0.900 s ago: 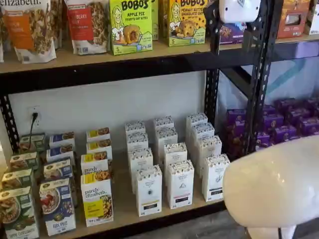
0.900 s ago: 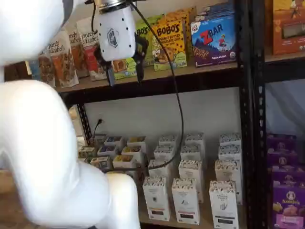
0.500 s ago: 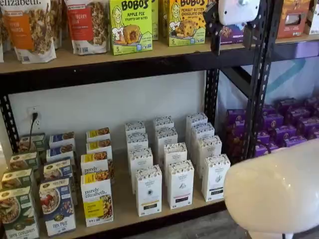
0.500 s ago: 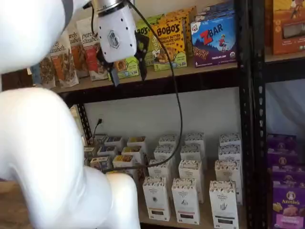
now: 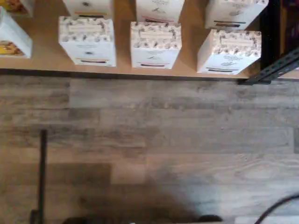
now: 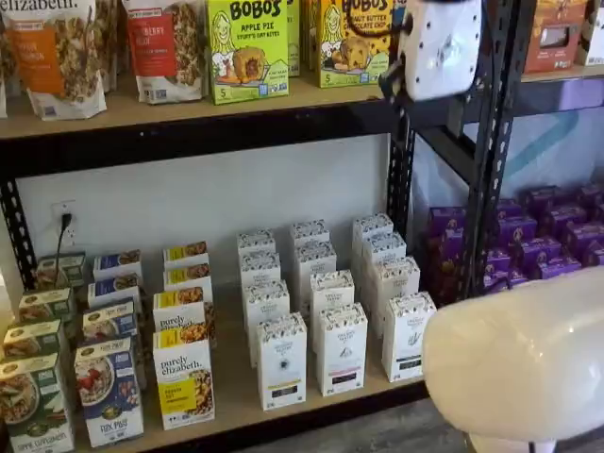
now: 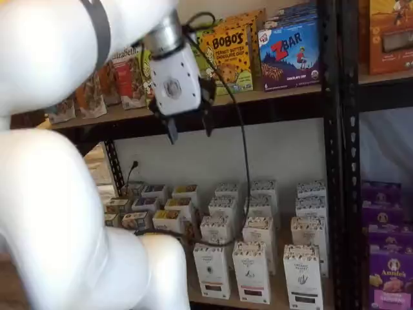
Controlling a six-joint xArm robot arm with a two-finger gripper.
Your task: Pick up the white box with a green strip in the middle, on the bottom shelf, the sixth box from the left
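The white box stands at the right end of the front row on the bottom shelf, with a speckled top band and a dark strip low on its face. It also shows in a shelf view and in the wrist view, next to the black upright. My gripper hangs high in front of the upper shelf rail, far above the box. A gap shows between its two black fingers and it holds nothing. Its white body shows near the upright.
Two more rows of similar white cartons stand to the left, then purely elizabeth boxes. Black upright is just right of the target. Purple boxes fill the neighbouring rack. My white arm blocks part of the shelves.
The gripper has come down from the upper shelf level and moved right, tilting a little. The boxes have not moved.
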